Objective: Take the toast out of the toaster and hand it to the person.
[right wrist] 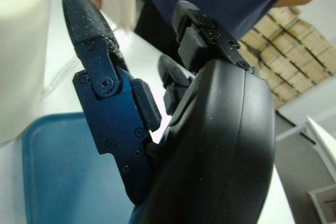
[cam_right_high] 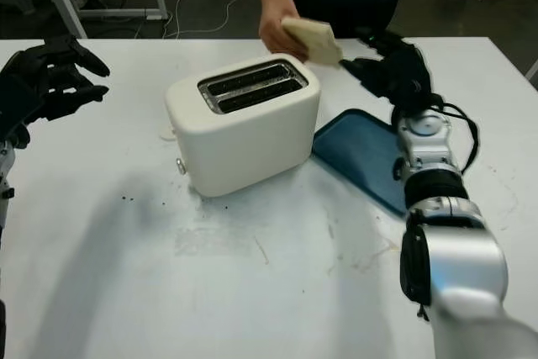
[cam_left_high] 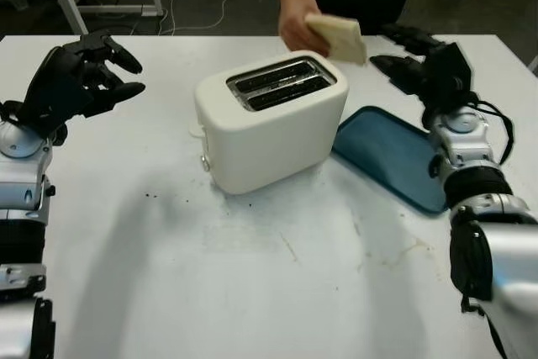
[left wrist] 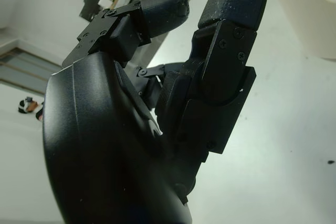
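1. Two things sit close at the counter's far edge: the person's hand [cam_left_high: 296,24] grasps the toast [cam_left_high: 338,37] above and behind the toaster [cam_left_high: 271,120], and the right hand [cam_left_high: 409,65] hovers released just beside it, holding nothing. If that hand swings back carelessly, it could clip the toast or the person's fingers.
2. Pulling the right arm toward the near edge carries it over the blue tray [cam_left_high: 393,155]; a low path could drag the tray toward that same edge.
3. Toaster slots look empty, so reaching in again would be wasted and could shove the toaster, which stands mid-counter.
4. Left hand [cam_left_high: 81,74] hovers released and empty above the counter's left edge, well apart from the toaster, and poses little risk while parked.
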Tool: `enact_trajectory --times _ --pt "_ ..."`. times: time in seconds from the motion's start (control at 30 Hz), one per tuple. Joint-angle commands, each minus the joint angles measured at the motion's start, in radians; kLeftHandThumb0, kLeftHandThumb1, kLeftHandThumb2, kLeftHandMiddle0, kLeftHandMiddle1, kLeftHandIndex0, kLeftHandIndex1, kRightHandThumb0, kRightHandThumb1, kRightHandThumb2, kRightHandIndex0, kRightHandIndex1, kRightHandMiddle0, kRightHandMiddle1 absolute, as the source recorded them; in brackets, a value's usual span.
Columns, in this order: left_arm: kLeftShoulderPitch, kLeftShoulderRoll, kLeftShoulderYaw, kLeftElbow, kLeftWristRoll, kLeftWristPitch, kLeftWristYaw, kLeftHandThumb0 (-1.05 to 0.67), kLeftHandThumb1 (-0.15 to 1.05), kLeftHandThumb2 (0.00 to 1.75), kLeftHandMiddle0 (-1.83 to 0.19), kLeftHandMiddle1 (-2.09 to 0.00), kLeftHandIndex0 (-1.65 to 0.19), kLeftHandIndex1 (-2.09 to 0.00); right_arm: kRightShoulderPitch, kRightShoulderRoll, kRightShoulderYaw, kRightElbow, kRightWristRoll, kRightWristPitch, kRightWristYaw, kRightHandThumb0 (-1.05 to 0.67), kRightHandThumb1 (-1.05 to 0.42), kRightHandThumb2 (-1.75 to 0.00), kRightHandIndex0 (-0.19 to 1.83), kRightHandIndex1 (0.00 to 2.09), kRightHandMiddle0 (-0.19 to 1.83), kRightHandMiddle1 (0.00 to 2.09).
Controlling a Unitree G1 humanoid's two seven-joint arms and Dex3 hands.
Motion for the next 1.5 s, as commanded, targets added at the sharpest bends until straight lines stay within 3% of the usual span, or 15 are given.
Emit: enact_trajectory --times 0.0,0.07,0.27,0.5,0.63,0.77,1.03,1.47 --pt "0.018 -0.003 0.012 -0.017 -0.011 -0.019 0.007 -1.05 0.92 0.06 -0.57 -1.43 -0.48 -1.38 0.059 0.003 -0.023 -0.108 0.04 0.032 0.01 -0.75 -0.81 0.0 0.27 0.23 0.39 0.0" --pt "0.03 -0.003 0.016 -0.027 -0.011 -0.022 0.009 -1.05 0.92 0.06 -0.57 -1.43 -0.48 -1.37 0.108 0.008 -0.028 -0.189 0.055 0.051 0.018 -0.73 -0.8 0.0 0.25 0.23 0.38 0.0" --pt "0.095 -0.003 0.034 -0.111 -0.011 0.02 0.024 -1.05 0.92 0.09 -0.57 -1.42 -0.47 -1.36 0.253 0.019 -0.01 -0.413 0.062 0.135 0.045 -0.89 -0.8 -0.01 0.15 0.19 0.28 0.0" --pt "0.222 -0.07 0.087 -0.275 -0.083 0.121 0.053 -1.05 0.91 0.01 -0.68 -1.27 -0.53 -1.27 0.414 0.075 -0.009 -0.655 0.162 0.258 0.119 -0.83 -0.78 0.0 0.06 0.2 0.2 0.01" --pt "0.309 -0.131 0.103 -0.368 -0.128 0.174 0.072 -1.05 0.87 0.0 -0.72 -1.2 -0.58 -1.2 0.536 0.172 -0.008 -0.818 0.181 0.295 0.033 -0.79 -0.76 0.0 0.19 0.31 0.33 0.06" --pt "0.385 -0.202 0.089 -0.43 -0.145 0.191 0.097 -1.05 0.83 0.0 -0.8 -1.07 -0.69 -1.03 0.646 0.26 0.015 -0.94 0.176 0.323 -0.043 -0.64 -0.76 0.0 0.41 0.53 0.6 0.09" --pt "0.427 -0.309 0.027 -0.427 -0.102 0.165 0.159 -1.05 0.8 0.0 -0.87 -1.0 -0.75 -1.0 0.777 0.352 0.08 -1.03 0.15 0.323 -0.103 -0.6 -0.76 0.0 0.55 0.69 0.73 0.09" --pt "0.415 -0.378 -0.03 -0.306 -0.062 0.106 0.207 -1.05 0.8 0.0 -1.01 -0.8 -0.91 -0.78 0.846 0.394 0.133 -1.045 0.115 0.389 -0.158 -0.54 -0.71 0.0 0.63 0.72 0.85 0.09"
